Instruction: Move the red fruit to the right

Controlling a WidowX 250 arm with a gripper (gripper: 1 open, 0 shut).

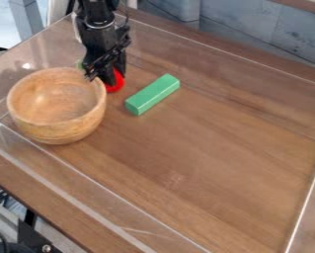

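Jaws stand drawn in around the red fruit (pixel 114 79), black fingers (pixel 120 67) on either side of it; they appear clamped on it, though contact cannot be confirmed from this angle. Nearest the onlooker, the wooden bowl (pixel 51 106) sits at the left of the tray (pixel 187 188). Beyond it the green block (pixel 152 94) lies slantwise, just right of the fruit. The fruit rests on the tray floor directly beneath the gripper (pixel 106 73), close to the bowl's far rim. Arm pose: upright, wrist pointing straight down. Judgement: open tray lies rightward past the block.
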